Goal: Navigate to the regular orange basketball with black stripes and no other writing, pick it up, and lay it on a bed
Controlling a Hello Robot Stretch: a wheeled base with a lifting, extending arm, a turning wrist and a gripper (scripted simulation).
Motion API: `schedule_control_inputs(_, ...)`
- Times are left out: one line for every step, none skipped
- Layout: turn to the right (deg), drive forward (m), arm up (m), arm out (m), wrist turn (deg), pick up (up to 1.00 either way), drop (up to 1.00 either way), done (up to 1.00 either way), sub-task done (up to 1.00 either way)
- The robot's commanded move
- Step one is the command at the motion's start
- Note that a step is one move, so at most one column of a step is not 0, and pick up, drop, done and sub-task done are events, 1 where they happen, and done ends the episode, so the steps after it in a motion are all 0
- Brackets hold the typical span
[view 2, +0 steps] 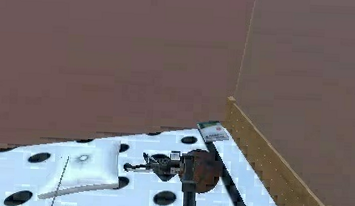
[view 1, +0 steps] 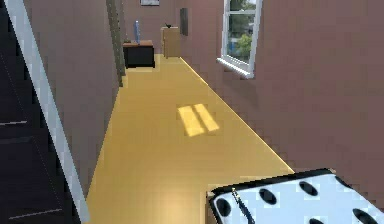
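**A:** Arm [view 2: 188, 200] rises bottom centre, over the spotted bed [view 2: 7, 169]. Ball?

**B:** Brown round shape [view 2: 205, 170], likely it, just right of the gripper [view 2: 141, 168], lower middle. I can't tell the grip, nor whether it's held.

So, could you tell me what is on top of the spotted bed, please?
A white pillow, a brownish-orange ball and a small flat thing at the corner. The arm hides the bed behind it, and perhaps part of the ball.

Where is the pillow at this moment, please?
In the arm side view's lower left, the pillow lies on the spotted bed, just left of the tool.
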Motion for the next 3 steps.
schedule_control_inputs(0.0,0.00,0.10,0.00,0.0,0.00,0.00,0.00,0.00)
schedule_control_inputs(0.0,0.00,0.00,-0.08,0.0,0.00,0.00,0.00,0.00)
schedule_control_inputs(0.0,0.00,0.00,0.00,0.0,0.00,0.00,1.00,0.00)
